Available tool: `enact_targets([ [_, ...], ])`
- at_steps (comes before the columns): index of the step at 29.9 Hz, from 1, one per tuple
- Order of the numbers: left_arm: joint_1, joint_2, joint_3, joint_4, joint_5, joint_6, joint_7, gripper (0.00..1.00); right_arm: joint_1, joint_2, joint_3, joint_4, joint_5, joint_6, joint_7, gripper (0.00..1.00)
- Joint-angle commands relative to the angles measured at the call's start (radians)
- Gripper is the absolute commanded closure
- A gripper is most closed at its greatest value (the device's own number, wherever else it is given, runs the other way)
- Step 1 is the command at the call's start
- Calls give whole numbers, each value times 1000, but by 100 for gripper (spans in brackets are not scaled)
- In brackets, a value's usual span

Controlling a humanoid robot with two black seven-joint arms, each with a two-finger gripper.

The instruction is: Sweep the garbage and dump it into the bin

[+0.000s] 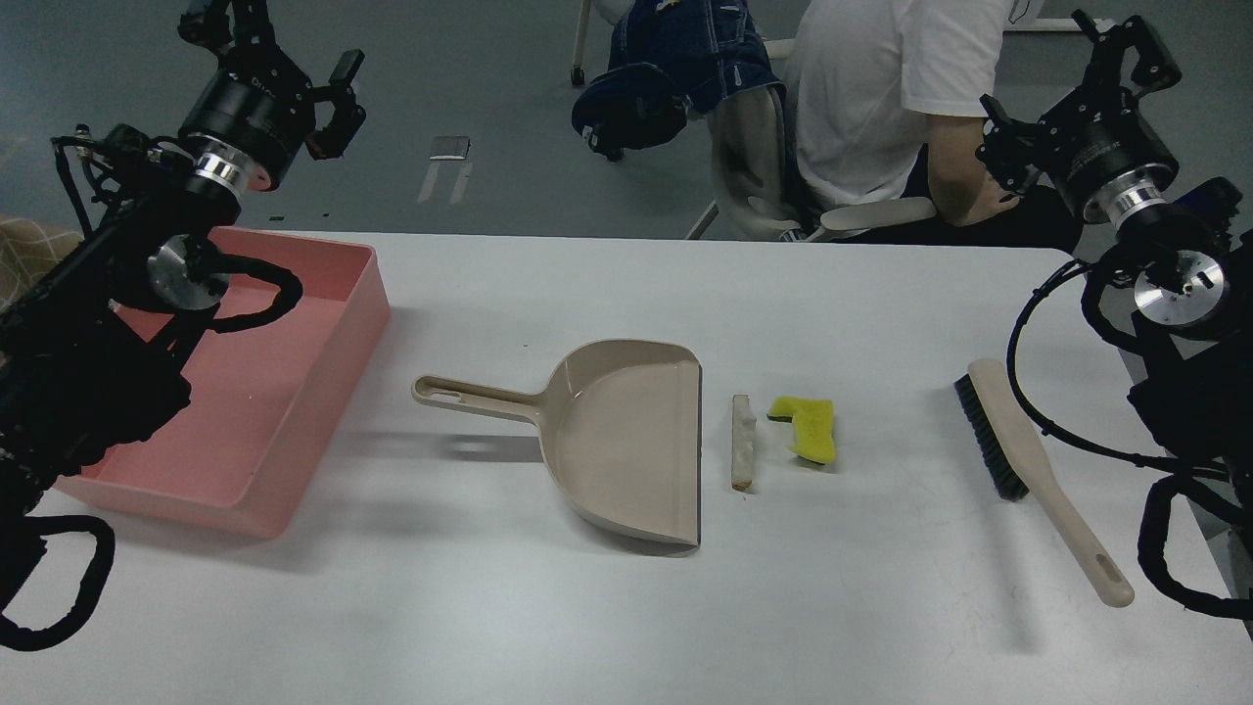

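Two scraps of garbage lie on the white table just right of the dustpan's mouth: a thin whitish bread slice (742, 443) and a yellow sponge chunk (809, 429) with a dark edge. The beige dustpan (626, 431) lies flat, handle pointing left. The pink bin (311, 392) stands at the table's left side, partly hidden by my left arm. A beige brush (1028, 460) with black bristles lies at the right. My left gripper (284, 54) is raised beyond the bin's far end, open and empty. My right gripper (1062, 88) is raised beyond the table's far right corner, open and empty.
A person in a white shirt (881, 88) sits on a chair just past the table's far edge. The table's right edge runs close to the brush handle. Black cables hang from both arms near the table's sides.
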Motion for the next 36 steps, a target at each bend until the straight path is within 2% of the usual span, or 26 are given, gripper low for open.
enact_targets([
  [1, 1, -17, 2, -1, 0, 0, 0, 2, 0, 1, -2, 2, -2, 0, 0, 0],
  [20, 3, -19, -12, -18, -2, -13, -8, 2, 9, -11, -1, 20, 1, 0, 0, 0],
  [24, 12, -19, -7, -33, -2, -13, -45, 2, 7, -11, -1, 22, 1, 0, -2, 0],
  [26, 18, -16, -6, -49, -2, -13, -49, 2, 6, -13, -1, 24, 1, 0, -2, 0],
  [36, 151, 97, -15, -338, -6, -9, -54, 2, -63, -54, -1, 143, 1, 0, -5, 0],
])
